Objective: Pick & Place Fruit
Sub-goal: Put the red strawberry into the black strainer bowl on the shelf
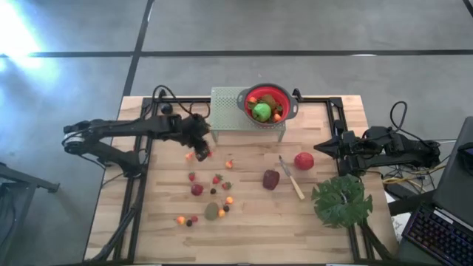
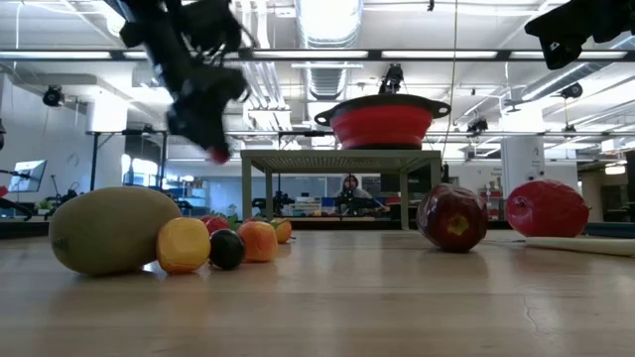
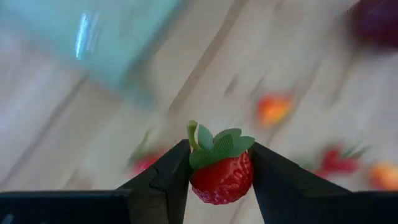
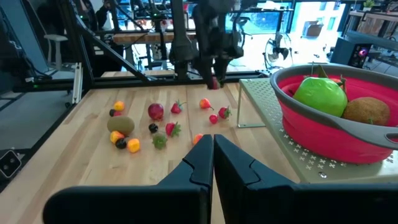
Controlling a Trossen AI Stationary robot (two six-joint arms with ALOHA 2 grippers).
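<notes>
My left gripper (image 1: 201,151) hangs above the table's left half, in front of the stand, shut on a red strawberry (image 3: 221,182) with a green leafy cap. More toy fruit lies on the wood: strawberries (image 1: 216,179), a kiwi (image 1: 212,211), orange pieces (image 1: 180,219), dark berries (image 1: 189,222), a red apple (image 1: 304,160) and a dark maroon fruit (image 1: 271,179). A red colander (image 1: 284,98) on a pale perforated stand (image 1: 225,111) holds a green apple (image 1: 261,111) and a kiwi (image 4: 367,111). My right gripper (image 4: 212,147) waits shut at the table's right edge, touching nothing. My left gripper pinches the strawberry's two sides (image 3: 198,182) between its two fingers (image 3: 169,180). The fingers slant down from the table's left side. The strawberry is lifted clear of the table, its green cap (image 3: 217,148) and stem sticking out past the fingers.
A slim pale-handled knife (image 1: 290,177) lies between the maroon fruit and the red apple. A big green leaf (image 1: 341,201) rests at the near right corner. Bare wood stretches along the near edge. Beyond the table a person sits in the room (image 2: 349,190).
</notes>
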